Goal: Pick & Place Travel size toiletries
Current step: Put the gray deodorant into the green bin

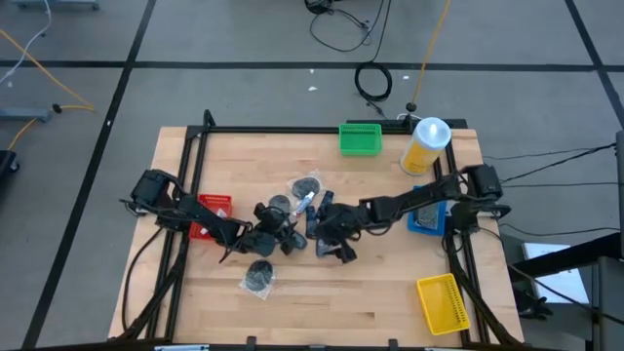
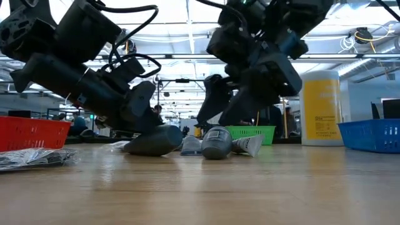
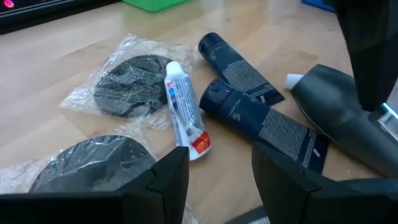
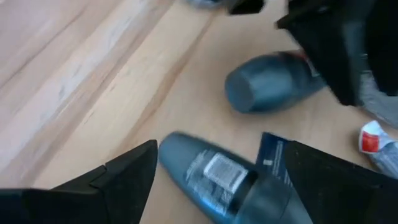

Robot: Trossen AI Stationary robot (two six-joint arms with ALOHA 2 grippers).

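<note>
No legible text in any view.
Tall yellow plastic bottle with white cap (image 2: 322,106): dark print lines on label, too small to read.
Slim dark blue tubes (image 3: 261,121): pale print blocks, unreadable.
Small white tube with red and blue print (image 3: 184,109): lettering unreadable.
Dark grey roll-on container (image 4: 214,177): pale label patch, blurred.

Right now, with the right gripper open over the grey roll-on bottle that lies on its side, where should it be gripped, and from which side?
Probably across the middle of the grey roll-on bottle, coming straight down. It lies flat on the table, its round body between the open fingers of the right gripper. The dark blue tube touches one side, so that finger needs care.
</note>
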